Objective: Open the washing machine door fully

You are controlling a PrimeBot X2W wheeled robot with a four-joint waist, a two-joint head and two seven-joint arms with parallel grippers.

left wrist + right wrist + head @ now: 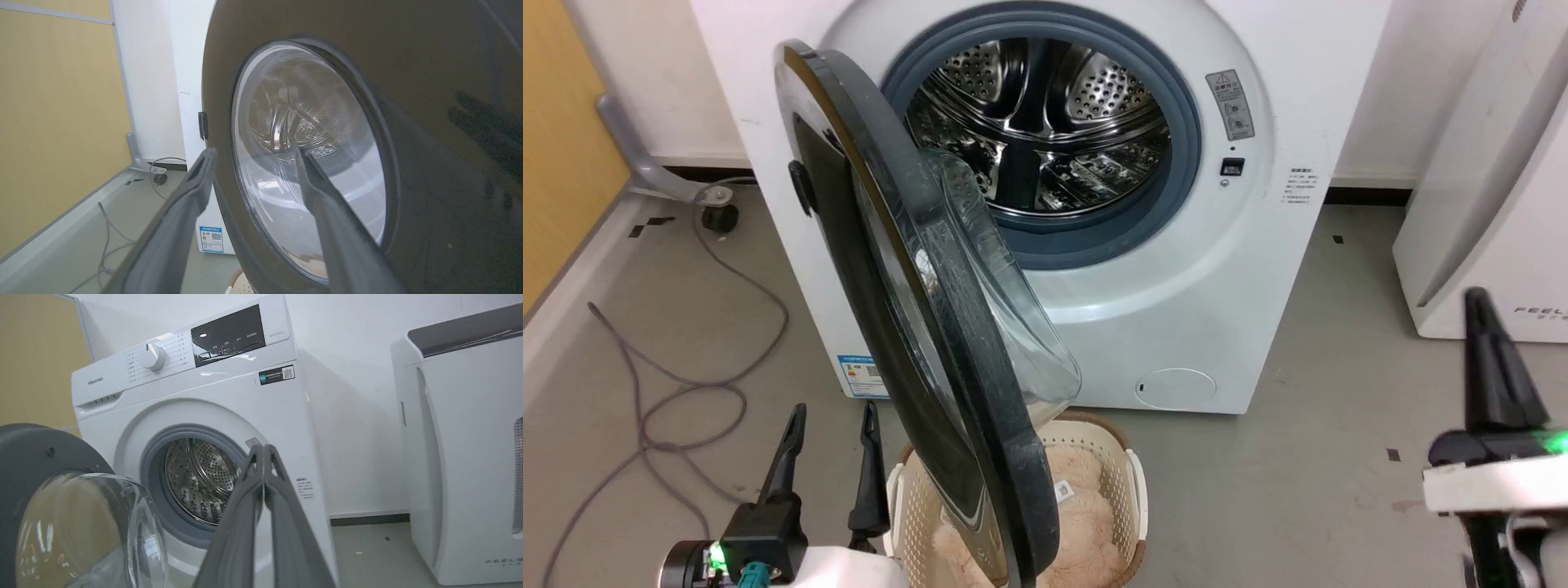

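The washing machine door [890, 327] stands roughly half open, hinged on the left side of the washing machine [1192, 269] and swung out edge-on toward the robot, so its glass bowl hangs over a laundry basket [1137, 490] on the floor and the steel drum [1045, 122] is exposed. The left gripper [834, 408] sits low beside the door's glossy outer face with its fingers spread apart and nothing between them. The left wrist view looks along that face toward the hinge, and I cannot tell whether a finger touches it. That is the side the door must swing toward, so the spread probably suits hooking the rim and drawing it wider. The right gripper [1476, 304] has its fingers pressed together, empty, held well off to the right near another white appliance [1486, 204], probably to keep clear.
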